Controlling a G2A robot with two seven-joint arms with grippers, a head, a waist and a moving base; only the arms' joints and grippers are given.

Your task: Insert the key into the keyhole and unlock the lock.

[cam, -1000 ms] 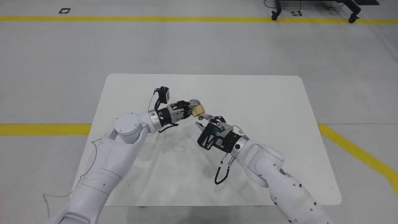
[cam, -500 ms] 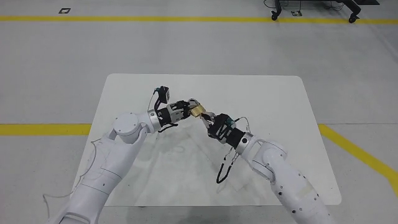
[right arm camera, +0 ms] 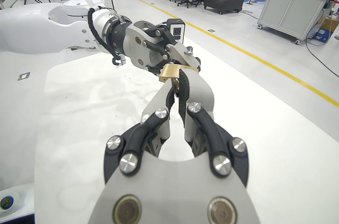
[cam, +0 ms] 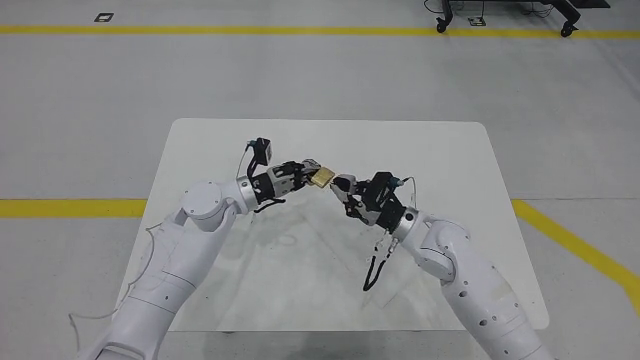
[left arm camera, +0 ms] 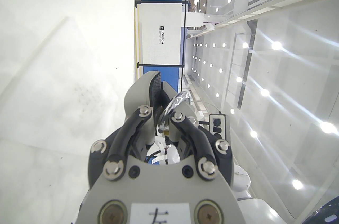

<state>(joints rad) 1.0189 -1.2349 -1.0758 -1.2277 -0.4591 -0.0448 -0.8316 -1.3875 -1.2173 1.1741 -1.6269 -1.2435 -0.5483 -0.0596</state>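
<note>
R jaws swung up & across since 1 s ago, from below-right of the lock to level w/ it, tips now right at its end face; L jaws barely moved. L jaws pinch the shackle, brass body poking out past the tips, all held in air over mid counter. R jaws pressed on key, mostly hidden btwn pads; can't tell if it's seated in the keyhole. Lock looks small, dense, rigid, smooth, so prob twists under torque: grip the flat faces. Key thin, stiff, tilts easily: hold by the bow. Open air all round, counter edges well apart; only tight spot is jaw-to-jaw clearance.
</note>
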